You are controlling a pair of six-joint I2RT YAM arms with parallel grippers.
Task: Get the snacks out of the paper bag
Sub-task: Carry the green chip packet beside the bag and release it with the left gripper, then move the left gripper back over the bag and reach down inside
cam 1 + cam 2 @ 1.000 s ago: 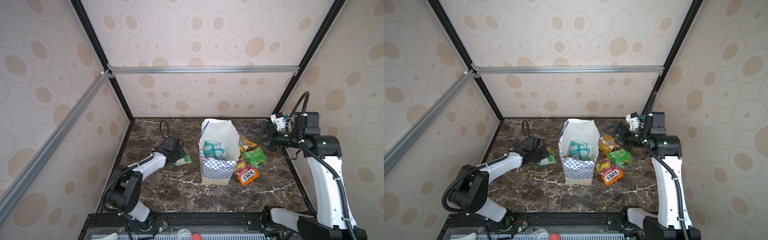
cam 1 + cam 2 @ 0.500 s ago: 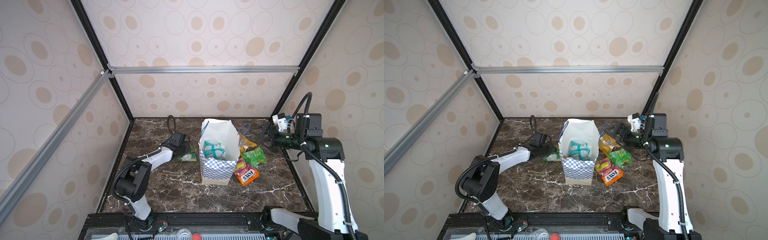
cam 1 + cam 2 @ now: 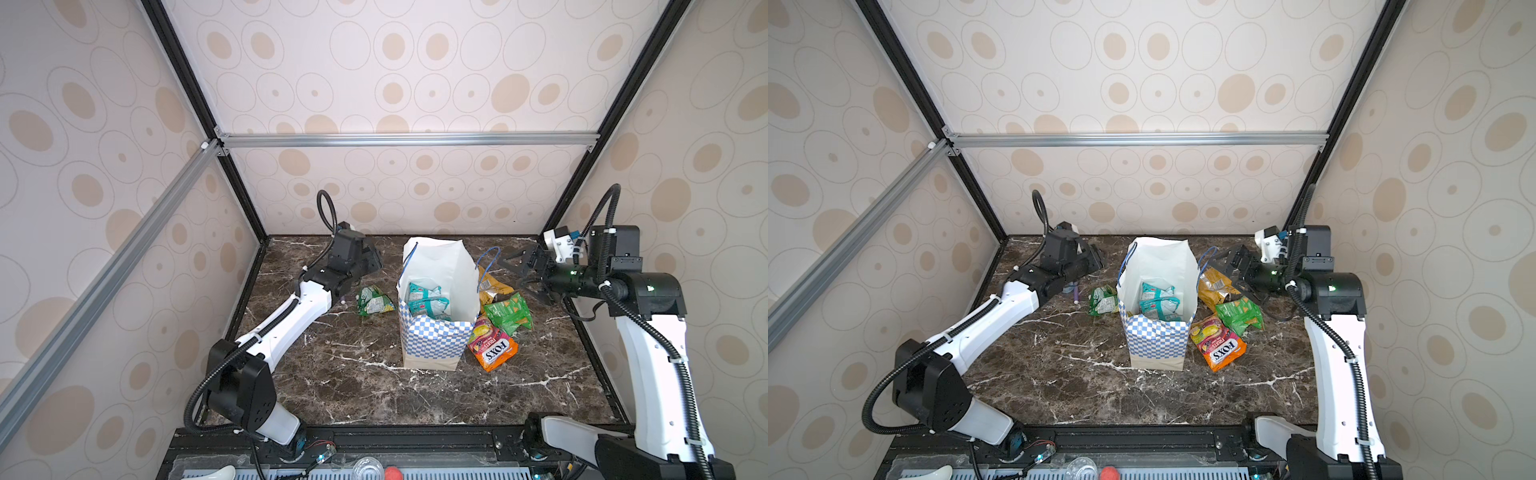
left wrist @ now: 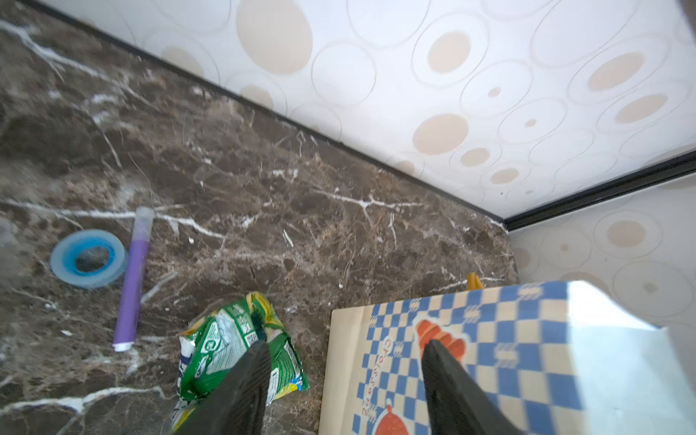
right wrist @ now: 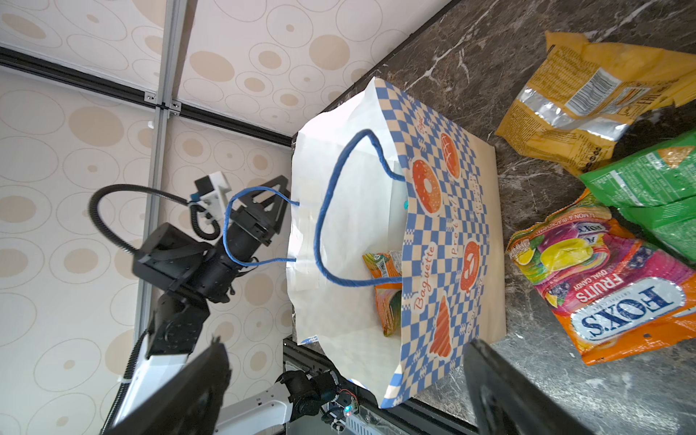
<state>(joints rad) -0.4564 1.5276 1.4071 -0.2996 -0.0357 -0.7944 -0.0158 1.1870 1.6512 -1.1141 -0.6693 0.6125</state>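
My left pincer [image 4: 346, 344] is spread and holds nothing, well above the green-and-white packet [image 4: 233, 350], which lies on the worktop [image 3: 353, 386] at nine o'clock of the paper bag [image 3: 432, 345]; the bag stands upright mid-worktop with teal packets [image 3: 426, 299] inside; my right pincer [image 5: 346, 346] gapes wide and empty at the bag's two o'clock; at three o'clock, beside the bag, lie a yellow packet [image 3: 492, 286], a green packet [image 3: 509, 311] and the FOX'S packet [image 3: 492, 347].
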